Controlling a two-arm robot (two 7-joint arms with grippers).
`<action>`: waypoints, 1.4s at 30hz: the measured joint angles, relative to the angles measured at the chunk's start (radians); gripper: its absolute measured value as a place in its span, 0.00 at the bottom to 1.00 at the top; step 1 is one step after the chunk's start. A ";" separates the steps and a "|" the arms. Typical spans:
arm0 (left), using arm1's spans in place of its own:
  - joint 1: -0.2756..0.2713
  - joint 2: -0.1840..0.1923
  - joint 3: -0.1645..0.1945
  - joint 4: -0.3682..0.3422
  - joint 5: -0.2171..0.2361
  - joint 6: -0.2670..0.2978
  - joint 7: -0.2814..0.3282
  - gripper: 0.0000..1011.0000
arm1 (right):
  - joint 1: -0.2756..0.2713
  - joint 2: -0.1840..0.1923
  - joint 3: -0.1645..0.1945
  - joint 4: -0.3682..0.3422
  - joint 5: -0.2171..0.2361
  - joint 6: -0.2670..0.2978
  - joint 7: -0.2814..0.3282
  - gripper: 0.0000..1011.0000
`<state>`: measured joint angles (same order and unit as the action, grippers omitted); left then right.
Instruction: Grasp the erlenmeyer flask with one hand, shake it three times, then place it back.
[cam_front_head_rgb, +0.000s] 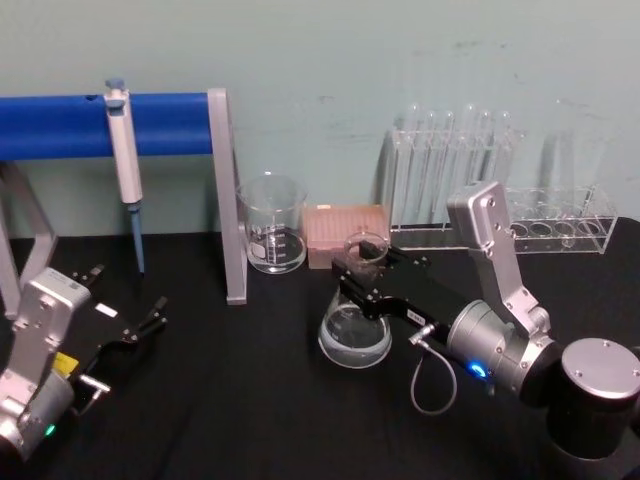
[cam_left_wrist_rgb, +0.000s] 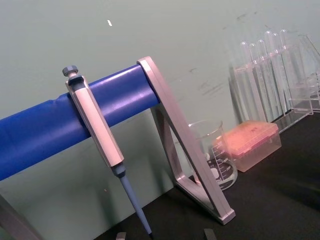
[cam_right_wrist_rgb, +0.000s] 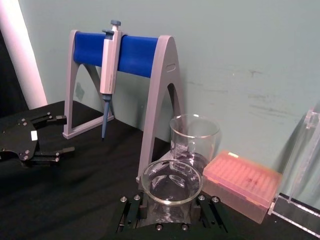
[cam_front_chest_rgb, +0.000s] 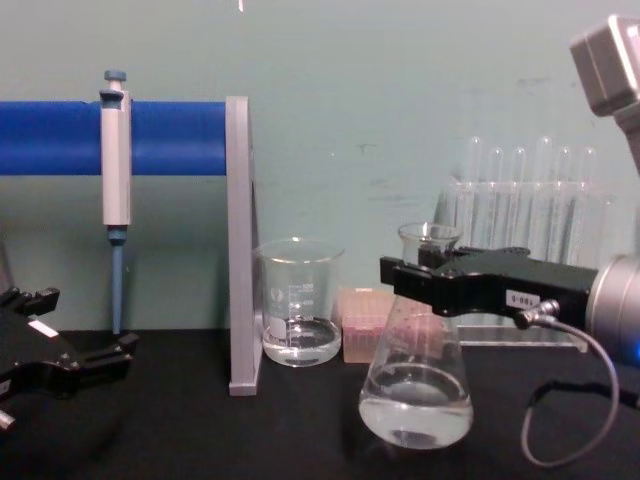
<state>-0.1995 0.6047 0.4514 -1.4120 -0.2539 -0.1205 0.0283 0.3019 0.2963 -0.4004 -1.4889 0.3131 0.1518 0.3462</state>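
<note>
The erlenmeyer flask (cam_front_head_rgb: 354, 338) is clear glass with a wide base and a little clear liquid, near the middle of the black table. In the chest view the flask (cam_front_chest_rgb: 415, 400) leans slightly; I cannot tell whether its base touches the table. My right gripper (cam_front_head_rgb: 362, 266), black with a white label, reaches in from the right and is shut on the flask's neck just under the rim. The right wrist view looks down into the flask's rim (cam_right_wrist_rgb: 171, 182), with the right gripper (cam_right_wrist_rgb: 171, 212) clamped on both sides. My left gripper (cam_front_head_rgb: 130, 320) is parked open at the table's left.
A glass beaker (cam_front_head_rgb: 272, 228) and a pink tip box (cam_front_head_rgb: 345, 235) stand just behind the flask. Test tubes in a clear rack (cam_front_head_rgb: 450, 185) and a second rack (cam_front_head_rgb: 560, 225) line the back right. A pipette (cam_front_head_rgb: 122, 150) hangs on the blue-barred stand (cam_front_head_rgb: 225, 190) at the back left.
</note>
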 joint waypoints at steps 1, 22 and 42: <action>0.000 0.000 0.000 0.000 0.000 0.000 0.000 0.99 | 0.000 0.000 0.000 0.001 0.000 0.000 0.001 0.45; 0.000 0.000 0.000 0.000 0.000 0.000 0.000 0.99 | -0.003 0.003 -0.010 0.038 -0.004 -0.026 0.020 0.45; 0.000 0.000 0.000 0.000 0.000 0.000 0.000 0.99 | -0.008 0.002 -0.013 0.063 -0.006 -0.040 0.030 0.45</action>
<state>-0.1995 0.6047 0.4514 -1.4120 -0.2539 -0.1205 0.0283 0.2943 0.2983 -0.4137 -1.4263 0.3072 0.1122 0.3762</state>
